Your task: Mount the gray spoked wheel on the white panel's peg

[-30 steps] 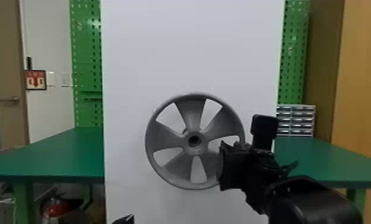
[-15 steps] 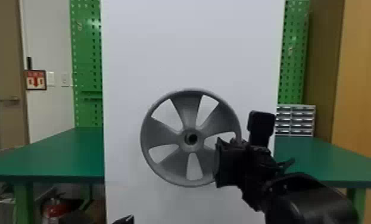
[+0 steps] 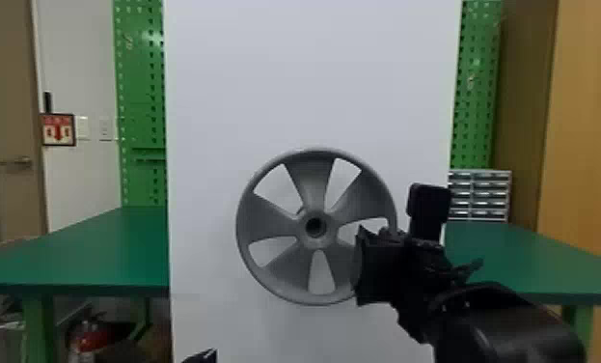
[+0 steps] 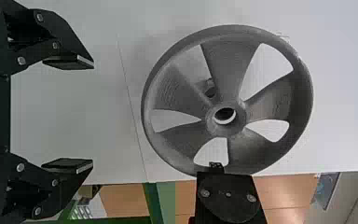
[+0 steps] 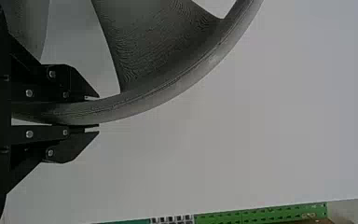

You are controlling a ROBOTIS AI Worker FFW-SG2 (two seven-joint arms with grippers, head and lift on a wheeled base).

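Gray spoked wheel (image 3: pixel 272 222) upright before the white panel (image 3: pixel 308 87), about midway between the panel's left and right edges; right gripper (image 3: pixel 367 268) closed on the rim at the wheel's right side, one finger either side of it in the right wrist view. Peg (image 4: pixel 209 90) seen through a gap between spokes, just beside the hub (image 4: pixel 225 117) and out of line with its hole; left gripper (image 3: pixel 203 357) at the head view's bottom edge, fingers wide apart, holding nothing.

The wheel (image 3: pixel 313 183) looks like matt, finely ridged plastic; the panel (image 3: pixel 313 72), smooth and matt; the far-right board (image 3: pixel 588 120), wooden.
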